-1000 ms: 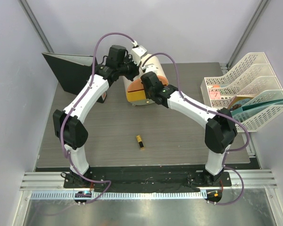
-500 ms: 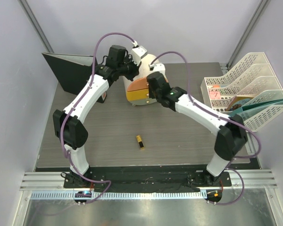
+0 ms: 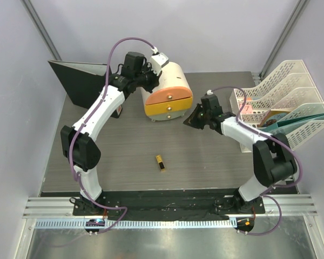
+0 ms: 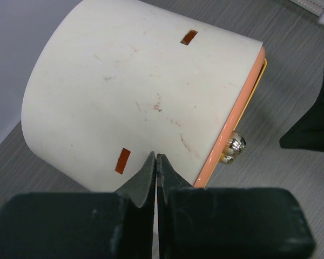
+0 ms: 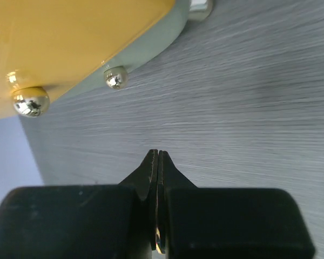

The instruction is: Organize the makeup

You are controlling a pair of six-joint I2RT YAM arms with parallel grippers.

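The left gripper (image 4: 155, 162), clenched on nothing, seems to press on the cream top of the drawer box (image 3: 168, 101), probably to steady it, while the right gripper (image 5: 157, 162), also closed and empty, hovers near its orange front, and the black-gold lipstick (image 3: 160, 162) lies on the table (image 3: 108, 162), well apart from both.

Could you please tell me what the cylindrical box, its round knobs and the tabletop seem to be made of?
Cream cylindrical box with orange front: probably matte painted wood or plastic, scuffed. Small round knobs: polished metal or chrome plating, mirror reflections. Grey tabletop: likely wood-grain laminate, fine parallel streaks.
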